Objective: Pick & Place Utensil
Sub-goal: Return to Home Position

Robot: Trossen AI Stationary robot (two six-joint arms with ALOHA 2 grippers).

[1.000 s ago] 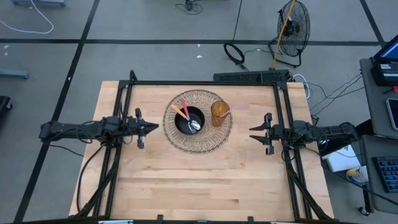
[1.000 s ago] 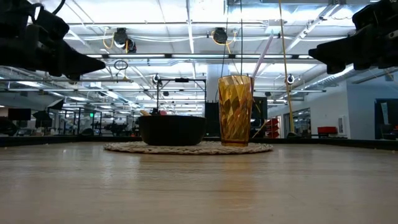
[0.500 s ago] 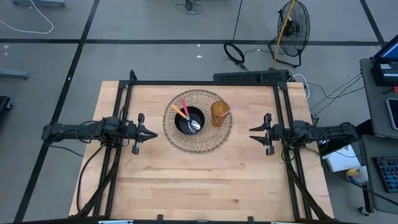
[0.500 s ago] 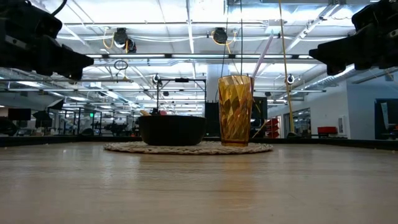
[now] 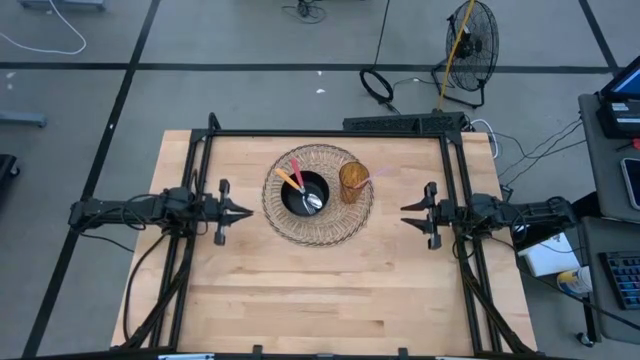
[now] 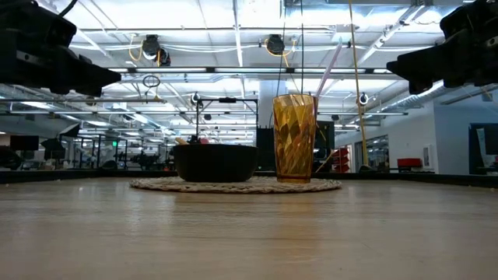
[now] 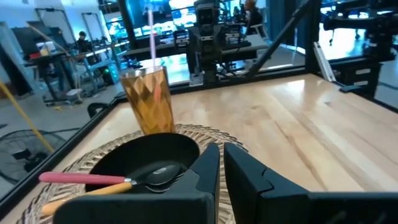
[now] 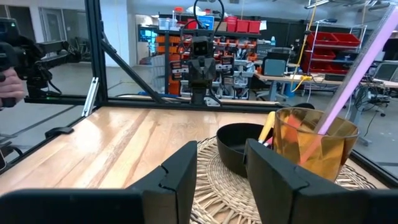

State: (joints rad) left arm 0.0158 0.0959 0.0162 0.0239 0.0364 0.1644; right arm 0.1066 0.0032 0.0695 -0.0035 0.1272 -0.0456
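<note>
both empty: we see the left pincer (image 5: 246, 212) closed left of the woven mat (image 5: 320, 233), the right pincer (image 5: 407, 210) parted right.

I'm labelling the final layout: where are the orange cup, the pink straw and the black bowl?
orange cup (image 6: 294, 140), low view, middle of its wall.
pink straw (image 8: 353, 74), right wrist view, shaft above the cup's rim.
black bowl (image 6: 215, 163), low view, outer wall.
</note>
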